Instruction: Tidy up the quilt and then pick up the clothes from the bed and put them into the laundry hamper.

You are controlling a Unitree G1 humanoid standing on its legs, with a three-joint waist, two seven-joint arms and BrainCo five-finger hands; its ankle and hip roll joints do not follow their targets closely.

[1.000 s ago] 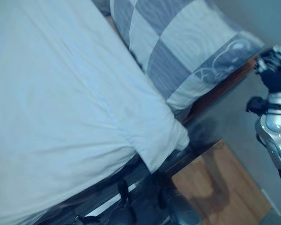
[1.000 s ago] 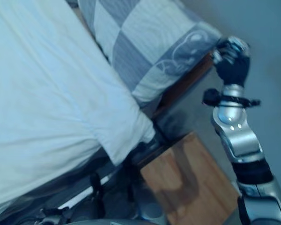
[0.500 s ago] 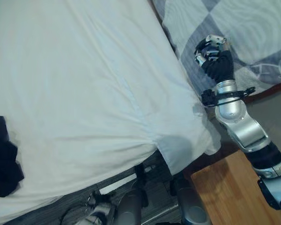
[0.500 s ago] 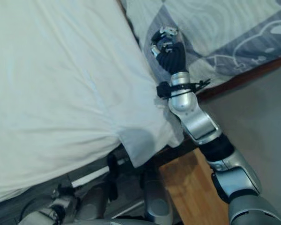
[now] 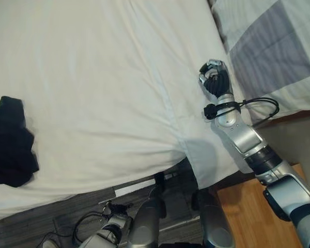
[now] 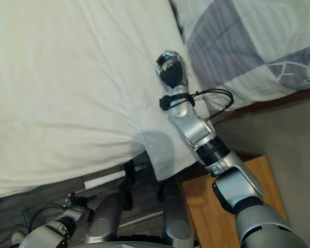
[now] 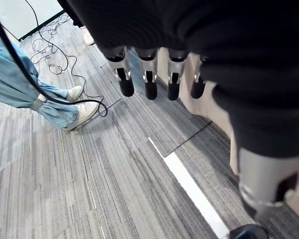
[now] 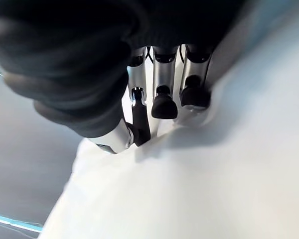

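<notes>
A white quilt (image 5: 103, 88) covers the bed. Dark clothes (image 5: 9, 143) lie crumpled on it at the far left. My right hand (image 5: 215, 82) rests on the quilt's right edge, just beside the pillow. In the right wrist view its curled fingers (image 8: 164, 102) and thumb press into the white cloth (image 8: 224, 184) and pinch a small fold. The quilt's near corner (image 5: 209, 157) hangs over the bedside below my right forearm. My left hand (image 7: 149, 79) hangs low over the floor with relaxed fingers, holding nothing.
A grey-and-white checked pillow (image 5: 279, 46) lies at the bed's head, top right. A wooden nightstand (image 5: 248, 217) stands at the lower right, by the bed. A person's legs in jeans and white shoes (image 7: 35, 94) stand on the grey floor among loose cables (image 7: 55, 35).
The camera has swung left along the bed, bringing the dark clothes into view. My right hand came down from beside the pillow onto the quilt's edge and closed on the cloth.
</notes>
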